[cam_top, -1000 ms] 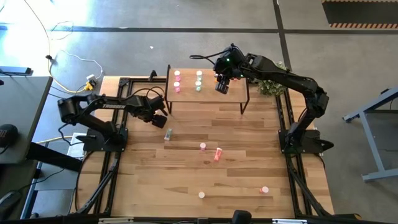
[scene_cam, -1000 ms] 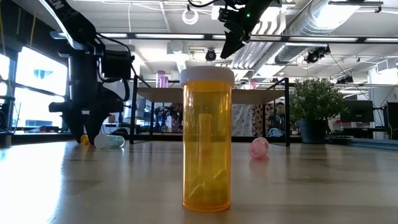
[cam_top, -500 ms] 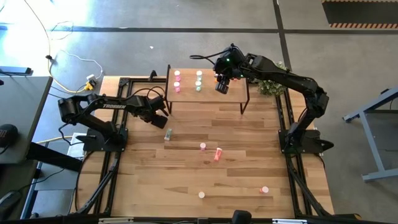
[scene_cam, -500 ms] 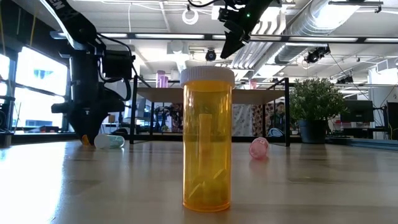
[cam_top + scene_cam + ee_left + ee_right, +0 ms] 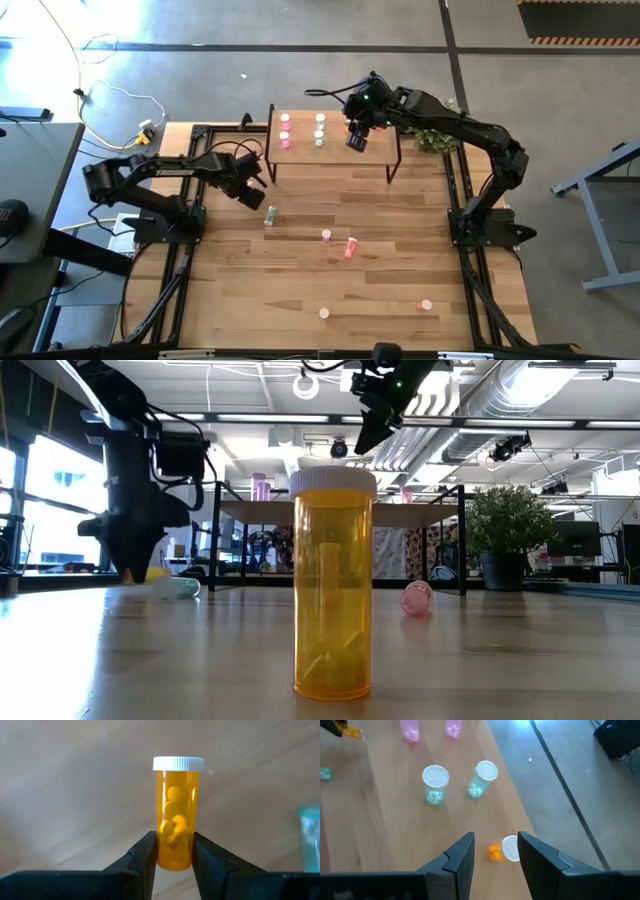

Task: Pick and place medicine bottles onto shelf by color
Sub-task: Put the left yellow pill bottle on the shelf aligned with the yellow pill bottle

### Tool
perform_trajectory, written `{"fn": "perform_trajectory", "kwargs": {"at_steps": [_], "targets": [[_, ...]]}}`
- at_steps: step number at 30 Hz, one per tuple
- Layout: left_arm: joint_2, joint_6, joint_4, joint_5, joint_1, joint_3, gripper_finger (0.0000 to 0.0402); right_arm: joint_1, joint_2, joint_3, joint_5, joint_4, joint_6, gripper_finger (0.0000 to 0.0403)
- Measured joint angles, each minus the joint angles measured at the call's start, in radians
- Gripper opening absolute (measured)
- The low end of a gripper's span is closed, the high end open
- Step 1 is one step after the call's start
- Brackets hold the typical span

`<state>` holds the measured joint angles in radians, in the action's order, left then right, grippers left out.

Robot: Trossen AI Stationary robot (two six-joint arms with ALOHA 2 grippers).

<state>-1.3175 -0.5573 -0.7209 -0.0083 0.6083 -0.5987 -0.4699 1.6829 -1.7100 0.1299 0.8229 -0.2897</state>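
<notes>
From the high view I have the left gripper [image 5: 257, 184] just off the near-left corner of the small light-wood shelf on black metal legs [image 5: 335, 142], with a pale green bottle lying on its side [image 5: 270, 216] on the tabletop just nearer me than that gripper. The right gripper [image 5: 357, 139] hangs over the shelf's right half. Pink bottles [image 5: 285, 130] and green ones [image 5: 320, 129] stand in pairs on the shelf's left half. Well in front of the shelf, a few pink and red-pink bottles [image 5: 350, 247] lie scattered.

In the low view, a tall orange bottle with a white cap [image 5: 333, 582] stands upright well in front of the shelf, filling the foreground.

The left wrist view settles it: my left fingers [image 5: 145, 860] are clamped on an orange pill bottle, white-capped [image 5: 176, 813].

In the right wrist view the right jaws stand apart with nothing between them, above a small orange bottle [image 5: 502, 850] on the shelf; whether it stands or leans I can't quite judge.
</notes>
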Motion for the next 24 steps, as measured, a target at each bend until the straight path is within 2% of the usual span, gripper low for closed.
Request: {"fn": "perform_trajectory", "kwargs": {"at_steps": [8,18,24], "targets": [[0.144,0.046,-0.045,0.103,-0.010,-0.001,0.0097,0.063,0.000,0.000,-0.010,0.011,0.006,0.0142],[0.314,0.047,-0.020,0.214,-0.112,-0.002,0.0097,0.135,0.000,0.000,-0.038,0.003,0.203,0.0142],[0.365,0.041,0.110,0.213,-0.185,-0.002,0.0097,0.169,-0.004,0.000,-0.175,-0.038,0.321,0.0149]]}}
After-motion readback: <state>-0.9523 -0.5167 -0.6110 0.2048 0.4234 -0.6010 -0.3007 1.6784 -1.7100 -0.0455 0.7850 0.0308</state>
